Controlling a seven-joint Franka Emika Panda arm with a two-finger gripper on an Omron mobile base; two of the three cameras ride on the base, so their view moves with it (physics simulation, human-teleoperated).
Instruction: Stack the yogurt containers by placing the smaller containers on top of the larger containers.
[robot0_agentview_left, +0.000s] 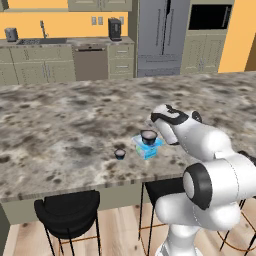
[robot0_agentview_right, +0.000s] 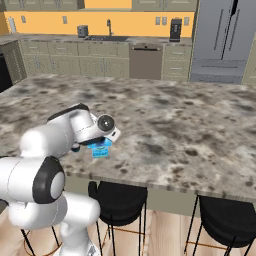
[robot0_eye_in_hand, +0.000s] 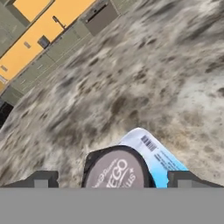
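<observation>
A squarish light-blue and white yogurt box lies near the counter's front edge, and it also shows as the yogurt box and the yogurt box. On its top stands a small dark cup with a pale printed lid, the cup. A second, smaller dark cup sits on the counter to the box's left. My gripper is open, with its fingertips standing wide on both sides of the stacked cup and a gap on each side. The hand hovers directly above the box.
The marbled stone counter stretches far behind and to both sides. Black bar stools stand below its front edge. Cabinets, a sink and a fridge line the back wall.
</observation>
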